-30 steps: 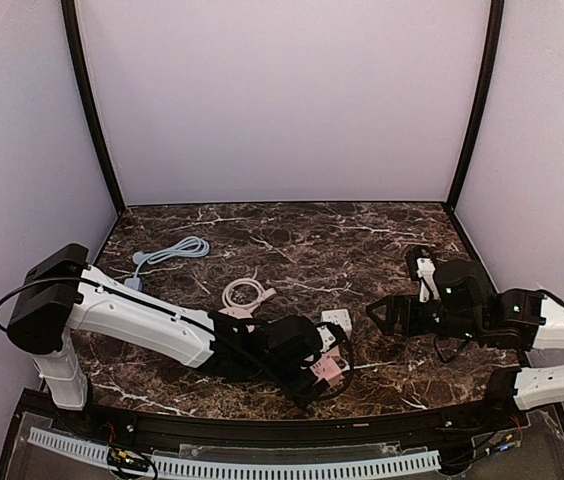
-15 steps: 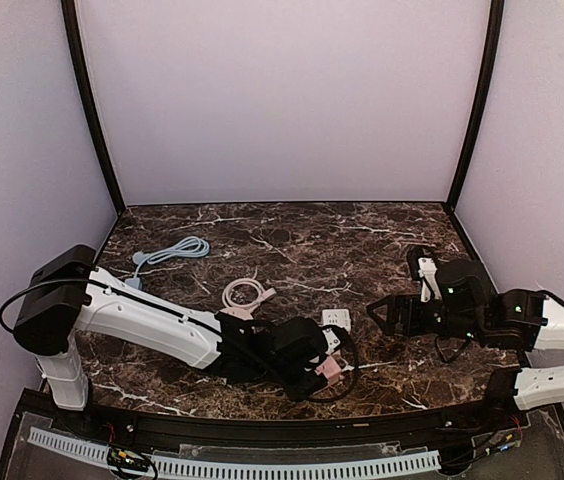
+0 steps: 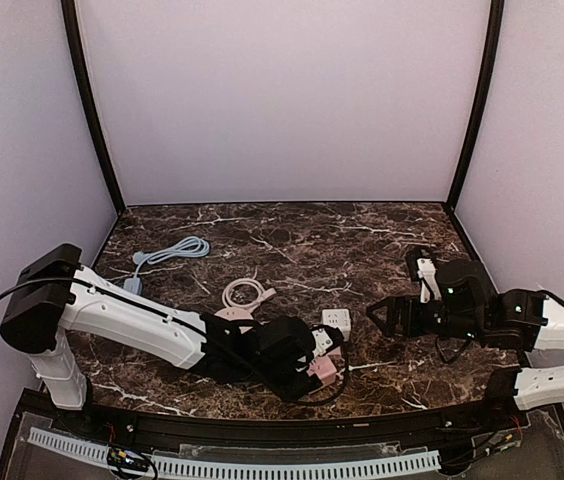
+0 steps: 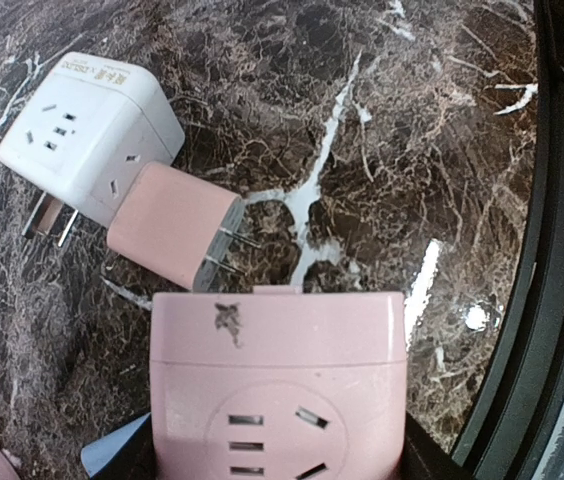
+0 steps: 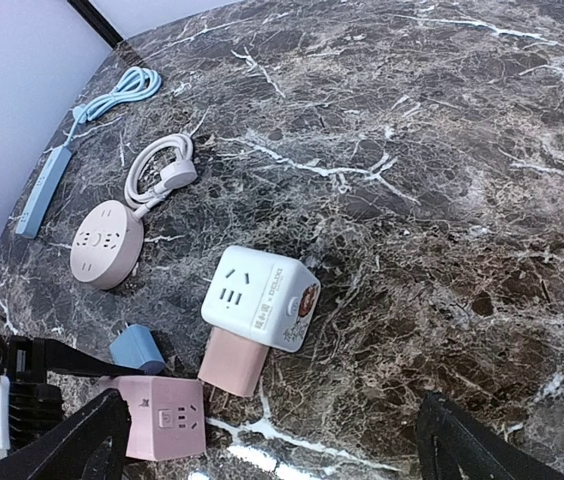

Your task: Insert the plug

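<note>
My left gripper [image 4: 277, 445] is shut on a pink cube socket [image 4: 277, 380], low over the table near the front edge; it also shows in the top view [image 3: 324, 371]. A pink plug [image 4: 172, 225] lies on the table just beyond it, its prongs pointing past the pink cube toward the front table rim. The plug's back end rests against a white cube socket [image 4: 87, 135]. My right gripper [image 3: 382, 316] is open and empty, hovering to the right of the white cube [image 5: 260, 297] and the pink plug [image 5: 234, 362].
A small blue plug [image 5: 137, 348] lies beside the pink cube. A round pink socket [image 5: 105, 243] with a coiled white cable [image 5: 162, 170] sits further left. A blue power strip and cable [image 3: 167, 252] lie at the back left. The black table rim [image 4: 562, 250] is close.
My left arm has shifted slightly, nudging the held pink cube a little to the left. The right arm has not moved.
</note>
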`<move>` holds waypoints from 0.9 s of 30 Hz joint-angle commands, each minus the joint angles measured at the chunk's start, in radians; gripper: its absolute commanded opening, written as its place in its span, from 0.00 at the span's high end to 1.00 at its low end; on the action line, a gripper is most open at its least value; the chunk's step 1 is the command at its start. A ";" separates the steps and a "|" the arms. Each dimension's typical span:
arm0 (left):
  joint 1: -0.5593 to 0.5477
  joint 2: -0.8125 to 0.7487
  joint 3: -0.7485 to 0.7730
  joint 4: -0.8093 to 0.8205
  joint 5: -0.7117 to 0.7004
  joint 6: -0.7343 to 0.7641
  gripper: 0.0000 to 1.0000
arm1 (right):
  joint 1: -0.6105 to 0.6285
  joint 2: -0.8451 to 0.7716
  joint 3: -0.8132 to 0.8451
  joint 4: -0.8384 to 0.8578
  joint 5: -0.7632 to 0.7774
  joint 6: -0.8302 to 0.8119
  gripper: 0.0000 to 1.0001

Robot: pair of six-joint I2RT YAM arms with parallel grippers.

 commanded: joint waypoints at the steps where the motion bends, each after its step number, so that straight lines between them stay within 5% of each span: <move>1: -0.003 -0.128 -0.062 0.111 0.020 0.038 0.69 | 0.010 0.009 0.024 0.005 -0.039 0.009 0.01; 27: -0.003 -0.308 -0.426 0.712 0.071 0.350 0.80 | 0.010 0.240 0.176 0.017 -0.627 0.113 0.01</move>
